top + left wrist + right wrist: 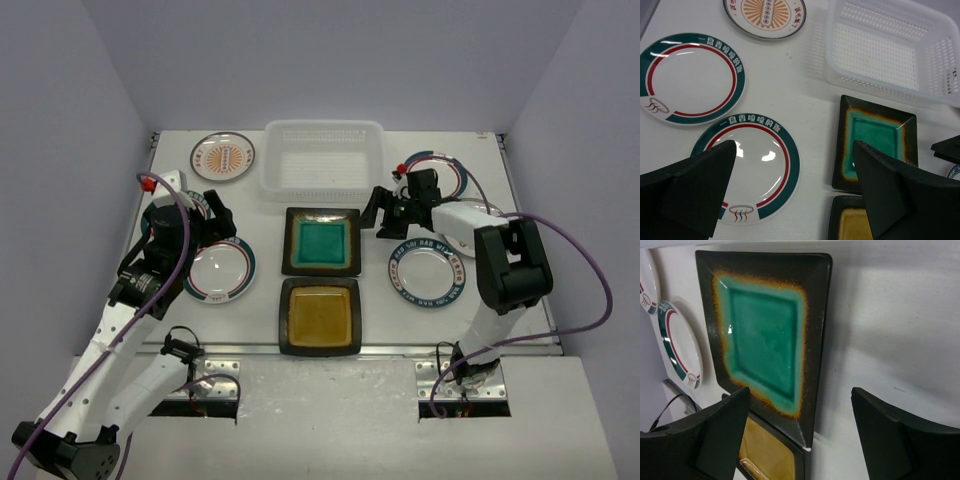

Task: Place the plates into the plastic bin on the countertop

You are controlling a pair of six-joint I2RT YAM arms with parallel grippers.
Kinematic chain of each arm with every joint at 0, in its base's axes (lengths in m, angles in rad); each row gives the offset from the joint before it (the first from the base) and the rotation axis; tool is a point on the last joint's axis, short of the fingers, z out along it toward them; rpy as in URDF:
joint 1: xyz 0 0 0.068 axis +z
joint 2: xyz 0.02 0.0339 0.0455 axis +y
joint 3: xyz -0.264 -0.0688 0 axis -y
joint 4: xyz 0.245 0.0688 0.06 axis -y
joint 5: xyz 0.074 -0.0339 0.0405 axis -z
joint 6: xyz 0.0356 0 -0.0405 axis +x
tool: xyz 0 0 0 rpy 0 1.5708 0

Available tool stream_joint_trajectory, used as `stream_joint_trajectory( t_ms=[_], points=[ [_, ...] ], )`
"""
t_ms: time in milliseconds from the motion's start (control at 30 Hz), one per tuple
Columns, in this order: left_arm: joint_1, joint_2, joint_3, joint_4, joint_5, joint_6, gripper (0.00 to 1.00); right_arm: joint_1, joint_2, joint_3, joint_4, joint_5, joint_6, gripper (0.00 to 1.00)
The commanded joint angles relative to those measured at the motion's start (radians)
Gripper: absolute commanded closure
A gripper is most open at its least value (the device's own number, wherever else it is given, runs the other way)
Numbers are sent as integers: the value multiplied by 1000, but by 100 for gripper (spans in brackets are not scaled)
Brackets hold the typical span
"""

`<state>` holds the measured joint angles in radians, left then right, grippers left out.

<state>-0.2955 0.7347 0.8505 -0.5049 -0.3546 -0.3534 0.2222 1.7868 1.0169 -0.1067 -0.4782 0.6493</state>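
Dark-rimmed amber square plate (pixel 320 315) is nearest the arm bases, flat on the bench (pixel 250 325), centre. Just behind it, almost edge to edge: teal square plate (pixel 322 241), also flat.

Left of the squares: round teal-rimmed plate (pixel 218 270) with a red inner ring. A second teal-rimmed plate (pixel 690 75) lies further left and back. The left arm mostly hides it in the top view; it is clear in the left wrist view.

The left hand (pixel 218 218) hangs over these two plates, fingers spread wide, nothing between them.

Right of the squares: lettered round plate (pixel 427 272) with a dark rim. Another round plate (pixel 452 168) lies behind it, partly covered by the right arm.

The right hand (pixel 385 220) is just right of the teal square plate, fingers spread. In its wrist view the plate's right edge lies in the gap between them. Contact with the plate: cannot tell.

Far side: white lattice bin (pixel 322 157), centred, just behind the teal square plate, not touching. The orange-print round plate (pixel 222 156) is left of the bin, near the back corner.

All plates lie on the bench, outside the bin.
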Motion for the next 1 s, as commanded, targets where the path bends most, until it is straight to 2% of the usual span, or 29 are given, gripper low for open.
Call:
stream_joint_trajectory(
  t_ms=[0, 233, 500, 767, 967],
  points=[
    [-1, -9, 2, 43, 0, -4, 0, 21, 73, 37, 133, -41, 48, 24],
    [0, -11, 4, 41, -13, 1, 0, 48, 168, -3, 220, -92, 86, 46],
    [-1, -13, 1, 42, -8, 1, 0, 55, 211, -66, 316, -91, 157, 58],
    [-1, -15, 1, 47, 13, 2, 0, 66, 227, -122, 382, -94, 211, 66],
    [-1, -20, -1, 48, 19, 2, 0, 68, 223, -157, 433, -105, 245, 80]
  ],
)
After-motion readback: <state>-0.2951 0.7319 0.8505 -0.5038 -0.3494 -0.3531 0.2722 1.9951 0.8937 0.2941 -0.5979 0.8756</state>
